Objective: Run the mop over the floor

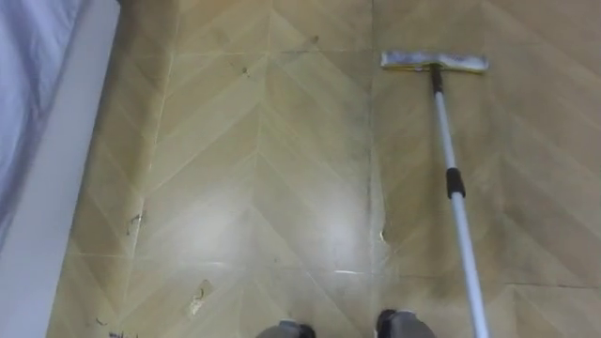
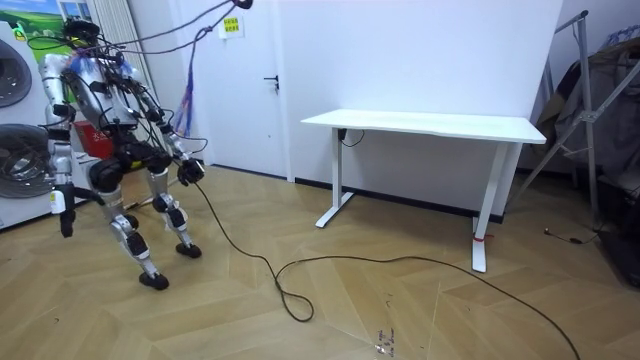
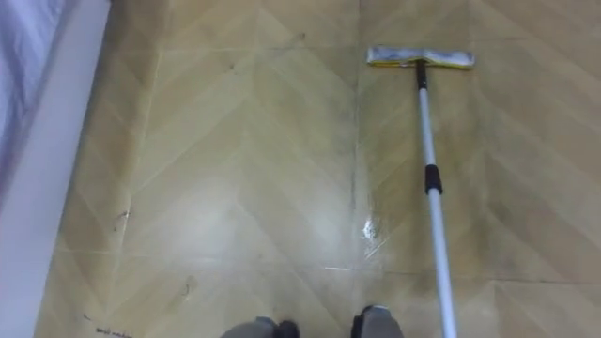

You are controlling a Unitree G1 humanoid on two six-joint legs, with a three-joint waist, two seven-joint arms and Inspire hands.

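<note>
A flat mop lies on the wooden floor ahead of me on the right. Its pale head (image 1: 434, 62) rests crosswise at the far end. The silver pole (image 1: 457, 211), with a black collar midway, runs back toward me and leaves the picture at the lower right. In the room view I stand at the left beside the washing machines (image 2: 20, 150). One dark hand (image 2: 190, 172) hangs by my hips on the room view's right, and the other hand (image 2: 62, 203) is low on its left. I cannot tell which hand is which or how their fingers stand.
A white ledge with pale cloth (image 1: 52, 188) runs along my left side. Small scuffs and bits of dirt (image 1: 199, 299) mark the floor near my feet. A white table (image 2: 430, 125) stands by the far wall, and a rack (image 2: 600, 90) at the room view's right.
</note>
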